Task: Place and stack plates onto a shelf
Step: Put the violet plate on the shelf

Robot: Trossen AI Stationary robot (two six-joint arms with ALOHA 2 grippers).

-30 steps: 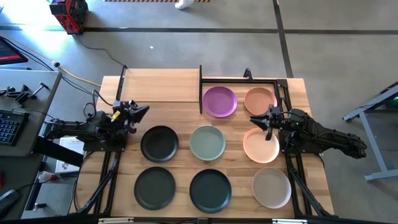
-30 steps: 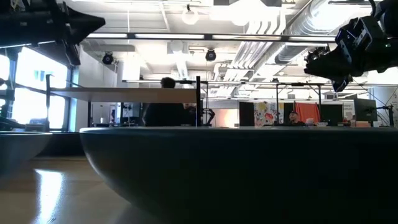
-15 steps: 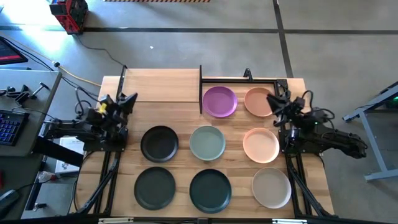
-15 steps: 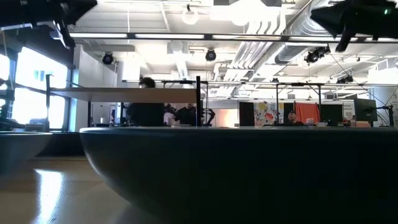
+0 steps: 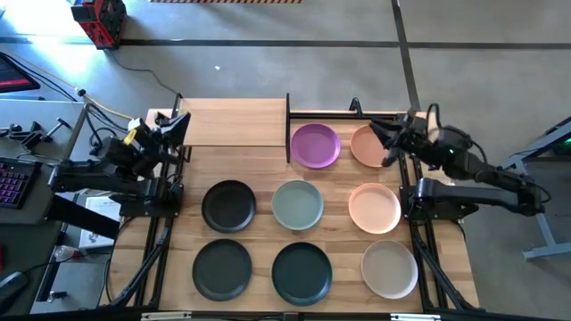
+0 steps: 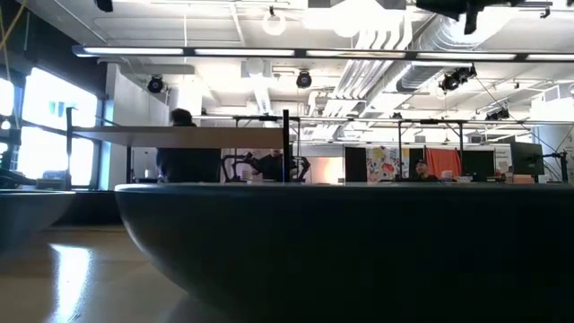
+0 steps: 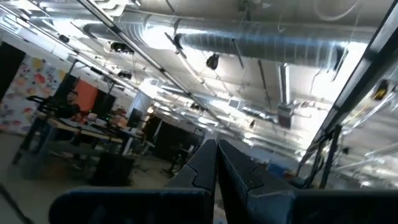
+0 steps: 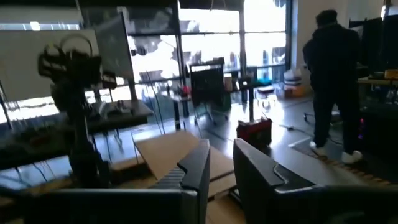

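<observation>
Several plates lie flat on the slatted tabletop: purple (image 5: 315, 145) and peach (image 5: 366, 147) at the back, black (image 5: 228, 205), sage green (image 5: 297, 204) and peach (image 5: 374, 208) in the middle, two dark ones (image 5: 222, 269) (image 5: 302, 273) and a beige one (image 5: 389, 268) in front. The light-wood shelf (image 5: 234, 122) stands on black posts at the back left. My left gripper (image 5: 180, 125) is shut and raised beside the shelf's left end. My right gripper (image 5: 382, 143) hangs open and empty high over the back peach plate.
A black metal frame (image 5: 343, 114) borders the two back plates. In the low view a dark plate (image 6: 341, 242) fills the foreground, with the shelf panel (image 6: 179, 136) raised behind it. People stand in the room beyond the table. A desk with a keyboard is off the left edge.
Both grippers have risen well above the table and drawn toward its far edge, their fingers tipping upward. The left has also pulled back toward the left edge, away from the black plate. The right has left the middle peach plate. No plate has moved.
</observation>
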